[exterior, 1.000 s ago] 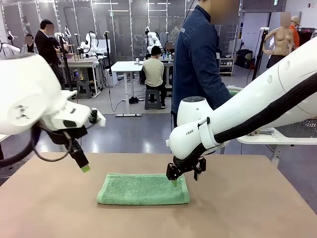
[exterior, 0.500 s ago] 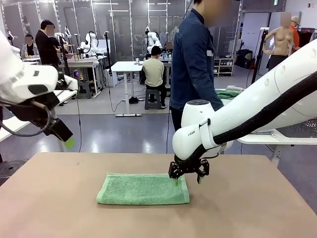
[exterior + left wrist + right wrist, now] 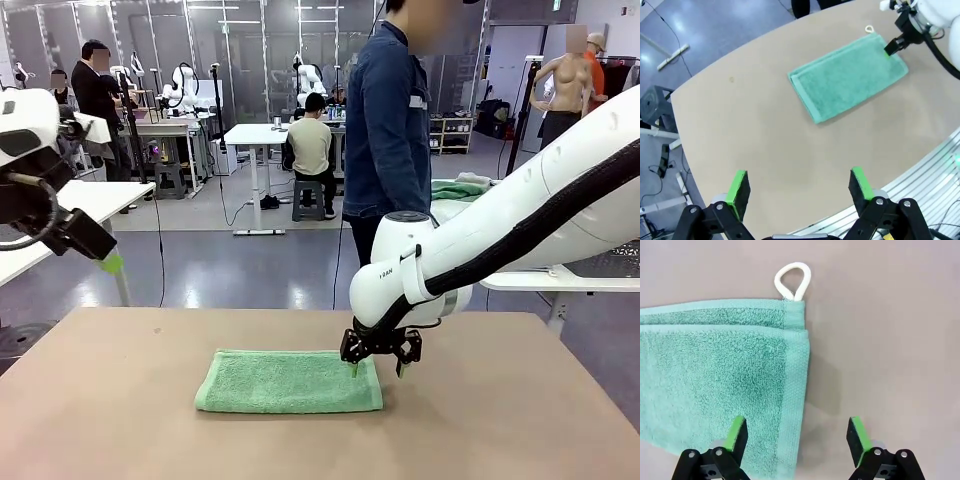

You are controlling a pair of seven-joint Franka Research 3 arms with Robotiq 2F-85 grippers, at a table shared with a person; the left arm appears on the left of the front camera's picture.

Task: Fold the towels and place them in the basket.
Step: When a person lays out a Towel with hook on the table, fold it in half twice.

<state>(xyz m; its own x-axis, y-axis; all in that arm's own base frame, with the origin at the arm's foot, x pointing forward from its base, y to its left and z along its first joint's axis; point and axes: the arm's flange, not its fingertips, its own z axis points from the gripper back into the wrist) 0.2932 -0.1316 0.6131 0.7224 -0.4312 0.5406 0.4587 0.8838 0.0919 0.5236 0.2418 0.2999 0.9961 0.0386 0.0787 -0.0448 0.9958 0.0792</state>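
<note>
Bright, even overhead lab light; front view well exposed, no harsh glare. Background aisles sharp; pale sheen on grey floor, mid-frame. Soft diffuse shadow on desk [image 3: 480, 410] under right arm, centre right. Left wrist view: wide-angle bend, desk edge curving toward corners; bright striped streaks lower right. Right wrist view: close, crisp terry texture on towel [image 3: 715, 370]; dim patch mid-frame, faint soft shadow right of towel's edge.
</note>
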